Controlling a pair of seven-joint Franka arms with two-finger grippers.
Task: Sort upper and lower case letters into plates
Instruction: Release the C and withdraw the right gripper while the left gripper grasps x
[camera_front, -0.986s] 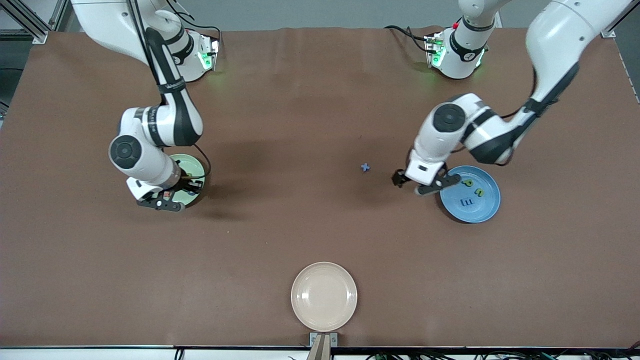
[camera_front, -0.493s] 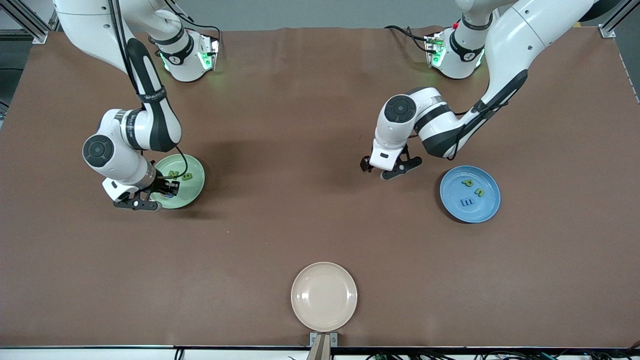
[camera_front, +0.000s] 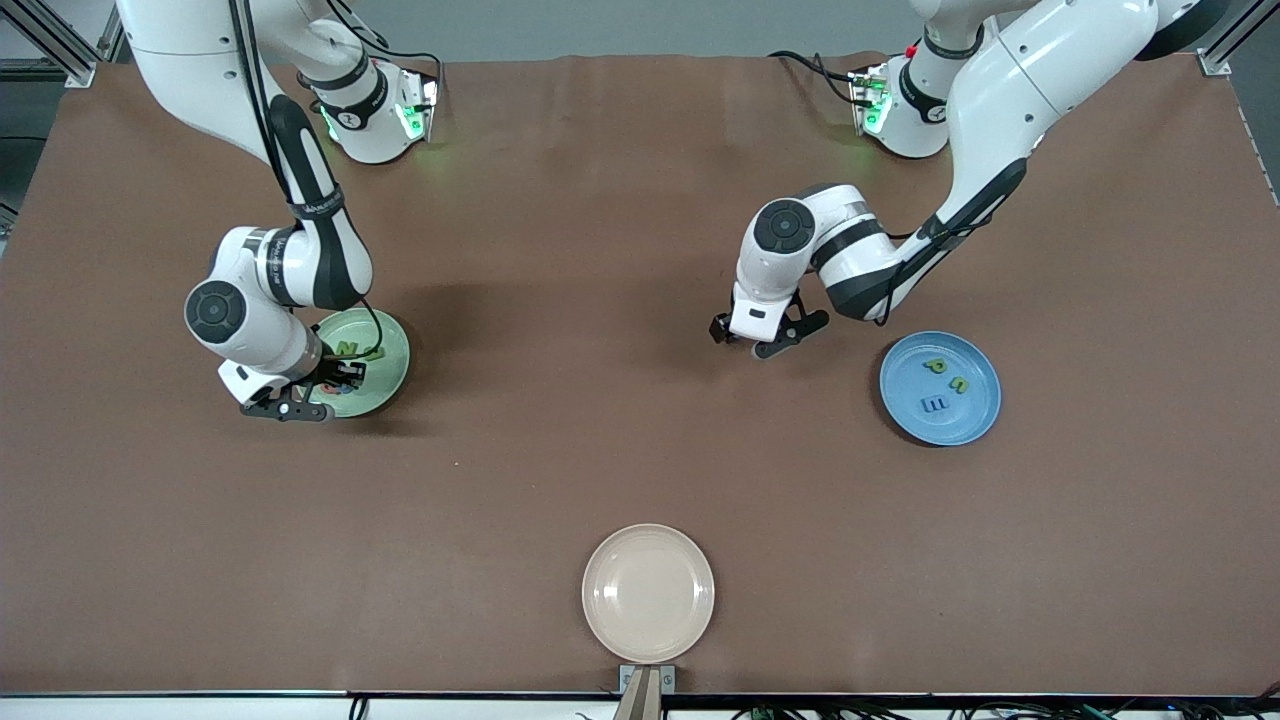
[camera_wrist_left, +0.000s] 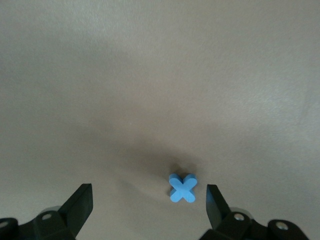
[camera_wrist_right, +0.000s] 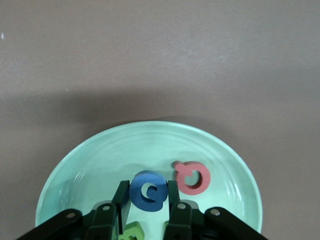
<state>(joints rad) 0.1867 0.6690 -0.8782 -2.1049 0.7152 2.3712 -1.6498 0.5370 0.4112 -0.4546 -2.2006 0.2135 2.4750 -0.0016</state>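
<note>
My left gripper (camera_front: 752, 342) hovers open over a small blue x (camera_wrist_left: 183, 188) that lies flat on the brown table. In the left wrist view (camera_wrist_left: 147, 205) the x sits between the fingers, close to one fingertip (camera_wrist_left: 214, 199). My right gripper (camera_front: 322, 386) is low over the pale green plate (camera_front: 392, 372), shut on a round blue letter (camera_wrist_right: 148, 192) that it holds tilted. A red Q (camera_wrist_right: 192, 178) and a green letter (camera_wrist_right: 133, 233) lie in that plate (camera_wrist_right: 90, 165). The blue plate (camera_front: 975, 420) holds a green p (camera_front: 935, 366), another green letter (camera_front: 958, 385) and a blue E (camera_front: 934, 404).
A beige plate (camera_front: 648, 592) stands at the table edge nearest the front camera. Two green letters (camera_front: 346, 349) lie in the pale green plate near the right arm's wrist. Bare brown table lies between the plates.
My left arm has swung from the blue plate toward the table's middle and now covers the blue x. My right gripper has shifted a little over the pale green plate.
</note>
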